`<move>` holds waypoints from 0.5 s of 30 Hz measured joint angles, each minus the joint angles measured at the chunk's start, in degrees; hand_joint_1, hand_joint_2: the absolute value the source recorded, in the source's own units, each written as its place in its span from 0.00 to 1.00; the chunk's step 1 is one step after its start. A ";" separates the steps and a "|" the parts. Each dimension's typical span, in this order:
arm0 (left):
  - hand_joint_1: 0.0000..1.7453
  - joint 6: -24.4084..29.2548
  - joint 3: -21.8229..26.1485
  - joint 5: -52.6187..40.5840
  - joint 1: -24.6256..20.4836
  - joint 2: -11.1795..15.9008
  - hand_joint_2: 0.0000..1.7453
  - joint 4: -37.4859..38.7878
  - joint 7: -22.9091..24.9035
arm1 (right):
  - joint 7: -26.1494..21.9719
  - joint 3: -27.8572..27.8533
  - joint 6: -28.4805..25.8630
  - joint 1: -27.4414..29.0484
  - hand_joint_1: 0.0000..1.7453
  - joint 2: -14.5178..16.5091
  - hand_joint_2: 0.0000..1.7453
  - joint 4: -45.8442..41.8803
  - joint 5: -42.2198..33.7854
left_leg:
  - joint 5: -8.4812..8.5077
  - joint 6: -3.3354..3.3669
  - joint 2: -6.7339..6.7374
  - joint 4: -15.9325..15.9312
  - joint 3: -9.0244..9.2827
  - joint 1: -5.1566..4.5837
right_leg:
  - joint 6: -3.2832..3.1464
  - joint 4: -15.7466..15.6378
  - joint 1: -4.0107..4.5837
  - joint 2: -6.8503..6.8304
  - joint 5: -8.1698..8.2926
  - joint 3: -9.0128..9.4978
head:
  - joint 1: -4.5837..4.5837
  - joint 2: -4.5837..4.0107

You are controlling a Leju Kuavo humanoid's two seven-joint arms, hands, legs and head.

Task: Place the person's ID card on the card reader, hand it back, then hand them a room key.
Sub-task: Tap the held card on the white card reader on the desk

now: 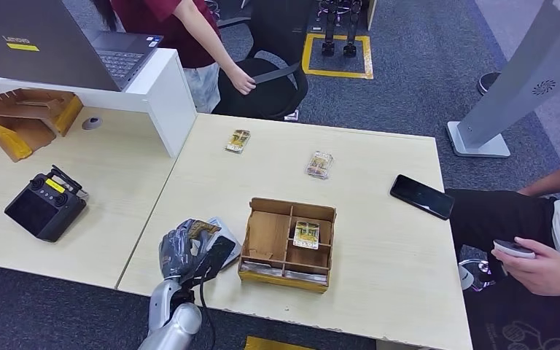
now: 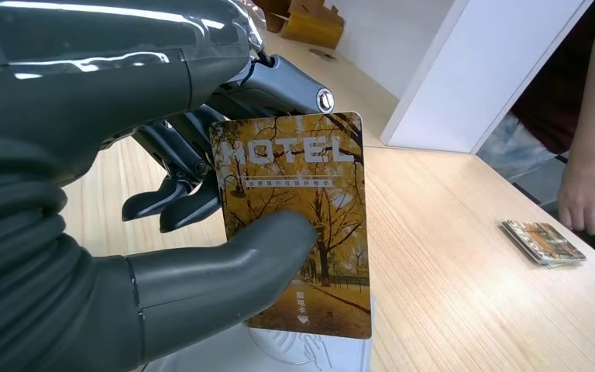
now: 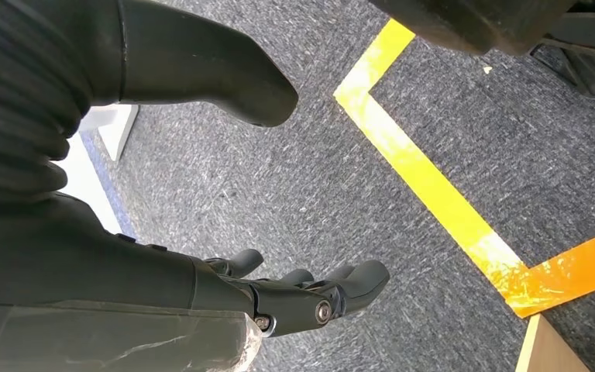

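Note:
My left hand (image 1: 188,248) grips a yellow card (image 2: 310,186) printed with autumn trees and the word MOTEL, thumb pressed on its face and fingers behind it. The card (image 1: 203,227) stands on edge over the white card reader (image 2: 314,355), its lower edge at or just above the reader's surface. In the head view the reader (image 1: 227,229) lies at the table's near left, beside the wooden box. My right hand (image 3: 310,298) hangs over the grey carpet with its fingers apart and nothing in it.
A wooden compartment box (image 1: 270,237) holds one yellow card (image 1: 306,234). Two more card stacks (image 1: 238,140) (image 1: 320,165) lie farther back. A black phone (image 1: 421,196) is at the right edge. A seated person's hand (image 1: 547,270) is at the right; another person (image 1: 189,33) stands behind.

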 joint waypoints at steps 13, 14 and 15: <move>1.00 -13.12 -0.02 23.85 2.60 -0.40 1.00 -5.43 -7.56 | 0.41 0.00 -0.82 0.02 0.00 0.00 1.00 0.11 -0.03 | 0.00 0.00 0.00 0.00 -0.04 0.00 | 0.00 0.00 0.00 0.01 0.00 -0.05 | -0.01 0.00; 1.00 -14.18 -0.05 25.76 2.95 -0.39 1.00 -6.06 -7.81 | 0.42 0.00 -0.88 0.03 0.00 0.00 1.00 0.15 -0.03 | 0.00 0.00 0.01 0.00 -0.05 0.00 | 0.00 0.00 0.00 0.01 0.00 -0.07 | -0.01 0.00; 1.00 -15.30 -0.13 27.61 3.31 -0.37 1.00 -6.71 -8.02 | 0.42 0.00 -0.92 0.04 0.00 0.00 1.00 0.19 -0.03 | 0.00 0.00 0.01 0.00 -0.07 0.00 | 0.00 0.00 0.00 0.01 0.00 -0.08 | -0.01 0.00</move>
